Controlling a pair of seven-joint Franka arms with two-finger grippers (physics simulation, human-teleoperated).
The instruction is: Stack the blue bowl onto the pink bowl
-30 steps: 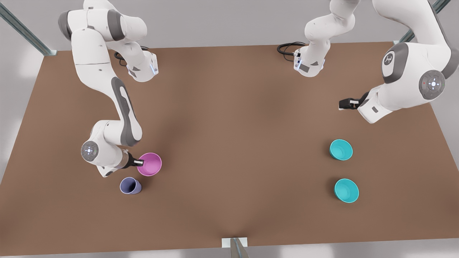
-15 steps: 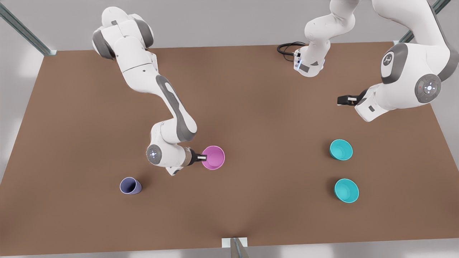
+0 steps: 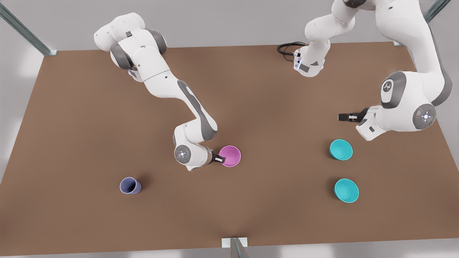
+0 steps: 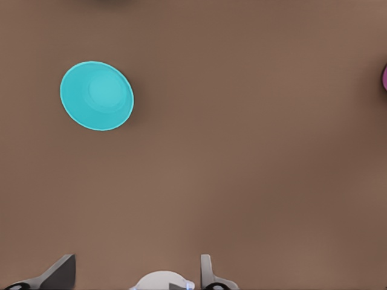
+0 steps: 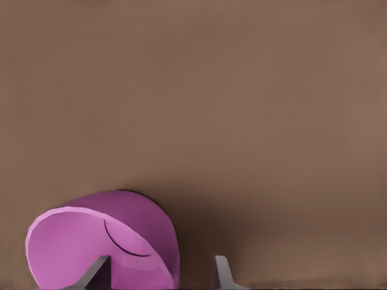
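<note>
The right hand (image 3: 219, 159) is open astride the pink bowl's rim; the left hand (image 3: 345, 116) hangs spread.

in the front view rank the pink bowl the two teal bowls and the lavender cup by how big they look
1-3. Too alike to rank: the pink bowl, upper teal bowl, lower teal bowl.
4. The lavender cup, narrower.

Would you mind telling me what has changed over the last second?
The right tool, clamped on the pink bowl rim, carried it from beside the lavender cup toward the table's middle. The left tool, open, dipped slightly nearer the blue bowl. Both teal bowls and the cup stayed put.
</note>
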